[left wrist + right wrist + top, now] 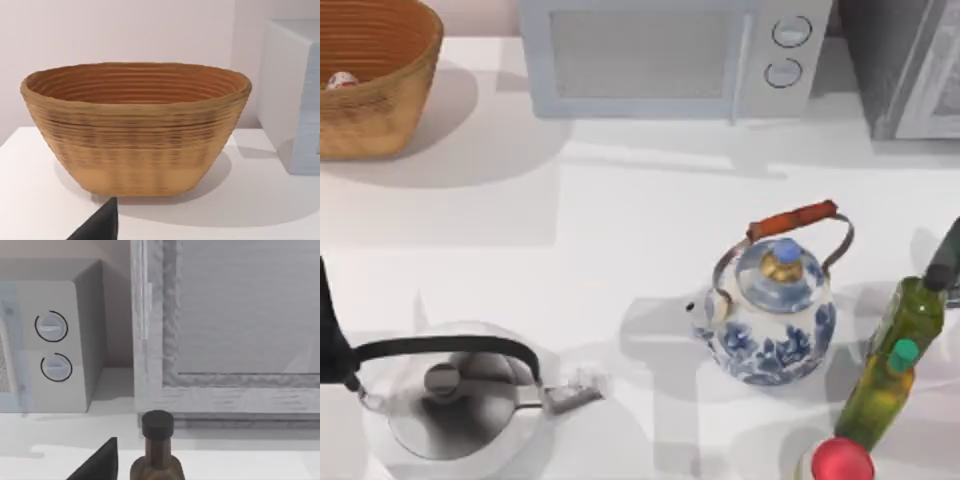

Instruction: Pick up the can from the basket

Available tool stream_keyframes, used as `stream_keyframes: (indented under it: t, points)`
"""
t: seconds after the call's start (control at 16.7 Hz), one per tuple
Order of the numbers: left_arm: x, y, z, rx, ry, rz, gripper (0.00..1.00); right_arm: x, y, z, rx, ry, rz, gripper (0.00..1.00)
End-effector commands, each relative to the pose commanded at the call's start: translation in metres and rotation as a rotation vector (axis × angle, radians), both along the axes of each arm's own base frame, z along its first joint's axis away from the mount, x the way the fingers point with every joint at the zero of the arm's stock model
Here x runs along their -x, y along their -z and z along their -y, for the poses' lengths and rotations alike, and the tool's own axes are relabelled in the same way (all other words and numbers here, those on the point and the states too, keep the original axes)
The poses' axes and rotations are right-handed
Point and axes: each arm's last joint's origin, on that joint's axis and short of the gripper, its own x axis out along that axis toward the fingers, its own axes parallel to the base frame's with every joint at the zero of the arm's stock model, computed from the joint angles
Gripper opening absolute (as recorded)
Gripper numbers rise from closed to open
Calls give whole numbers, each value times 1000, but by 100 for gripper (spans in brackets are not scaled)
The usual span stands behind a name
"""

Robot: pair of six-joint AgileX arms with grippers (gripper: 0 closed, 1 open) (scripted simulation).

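Wicker-woven round tan basket (370,85), far-left on the desk, cradles the small silvery can (340,81); my left arm is nearer, jaws' opening indiscernible.

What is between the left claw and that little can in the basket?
The basket's near wall. The can lies inside against the ribbed interior at the table's far left, and the left wrist view faces the basket's outer side, so the left claw would probably need to rise over the rim.

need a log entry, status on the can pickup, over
Left arm at table's left edge, left gripper facing the basket, not yet in. Right arm parked at right edge. Can lying inside basket. Nothing between left gripper and basket.
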Motion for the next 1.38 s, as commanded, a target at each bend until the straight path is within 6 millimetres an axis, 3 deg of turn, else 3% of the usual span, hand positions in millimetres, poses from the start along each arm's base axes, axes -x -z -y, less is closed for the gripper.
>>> stream_keyframes:
  t: [0.18,0.36,0.6,0.78,0.96,1.14,1.38]
  points:
    - [0,-2,0,0,0,-4,100,0,0,0,0,0,0,100]
    - [-1,-16,-1,-3,1,-44,100,0,0,0,0,0,0,100]
    - [-13,-58,-3,-8,7,-156,100,0,0,0,0,0,0,100]
    - [-36,-98,-6,-7,18,-271,100,0,0,0,0,0,0,100]
    - [-78,-136,-12,1,34,-405,100,0,0,0,0,0,0,100]
    - [-137,-162,-22,19,55,-551,100,0,0,0,0,0,0,100]
    - [-229,-165,-41,59,86,-746,100,0,0,0,0,0,0,100]
